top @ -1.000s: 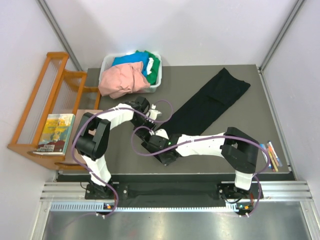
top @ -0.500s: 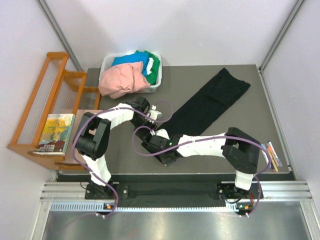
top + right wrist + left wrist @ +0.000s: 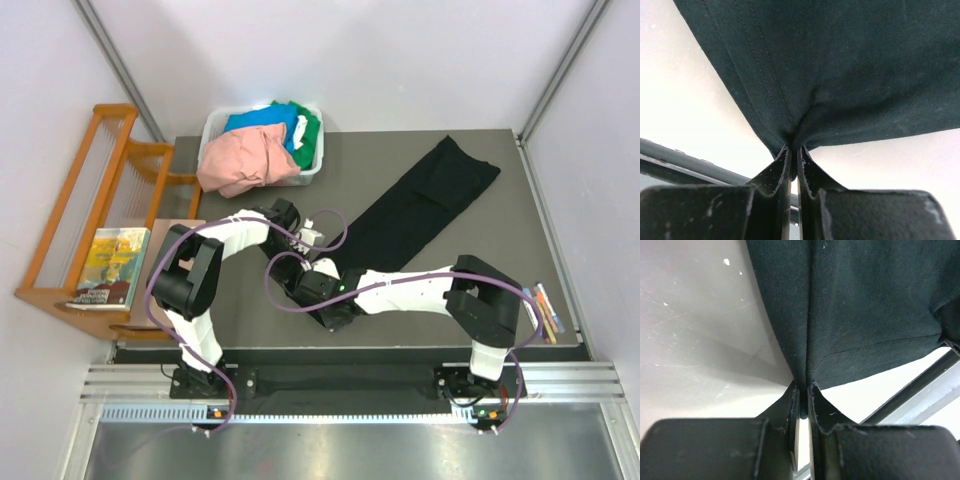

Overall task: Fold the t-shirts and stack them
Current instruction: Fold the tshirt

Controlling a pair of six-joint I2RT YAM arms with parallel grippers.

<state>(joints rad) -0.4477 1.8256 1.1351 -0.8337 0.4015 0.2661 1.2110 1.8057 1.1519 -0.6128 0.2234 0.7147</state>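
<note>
ok so the left end effector (image 3: 801,387) and right end effector (image 3: 794,150) are each clamped on the near hem of the black cloth t-shirt (image 3: 420,205), stretched diagonally across the dark grey counter (image 3: 380,150) toward the far right, so I'd lift both level, hem taut, and lay it square on the far end.

A dark grey table (image 3: 520,245) filled the middle of the cell; pale walls (image 3: 400,60) rose behind it and on both sides, evenly lit; left of the table stood an orange wooden rack (image 3: 95,180) bearing a book (image 3: 108,265); in front of the table ran an aluminium rail (image 3: 340,382), then a brushed steel floor (image 3: 350,450).
</note>
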